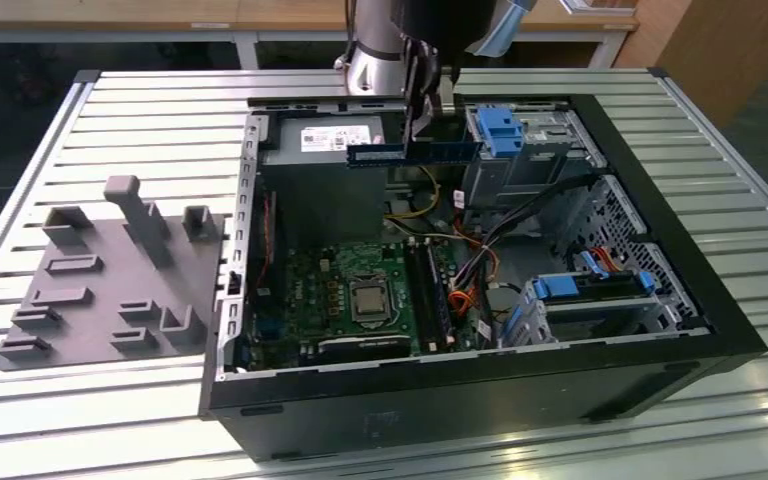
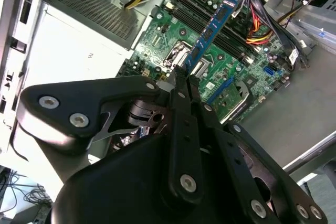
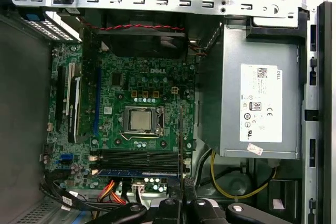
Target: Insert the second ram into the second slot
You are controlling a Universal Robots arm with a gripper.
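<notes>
1. Clearly, the gripper (image 1: 423, 140) is clenched on the second ram (image 1: 381, 153), in the upper middle of the exterior view.
2. The ram is a thin blue stick held level, long side running across the frame, and pinched near its middle.
3. It hangs in the air above the open computer case (image 1: 704, 300), in front of the grey power supply (image 1: 324, 140). It is well apart from the memory slots (image 1: 427, 290), which sit lower in the frame.
4. Its end towards the exterior view's right comes close to a chunky light-blue latch (image 1: 498, 130).
5. In the second wrist view the black fingers (image 2: 178, 85) close on one end of the visible stick (image 2: 212, 27). The rest reaches out over the green motherboard (image 2: 173, 40).
6. In the first wrist view a blue strip (image 3: 139, 172) lies along one of the slots beside the processor socket (image 3: 140, 121).
7. The case stands on a slatted metal table (image 1: 131, 110).
8. A grey holder block (image 1: 104, 290) with pegs sits at the middle left of the exterior view, beside the case.
</notes>
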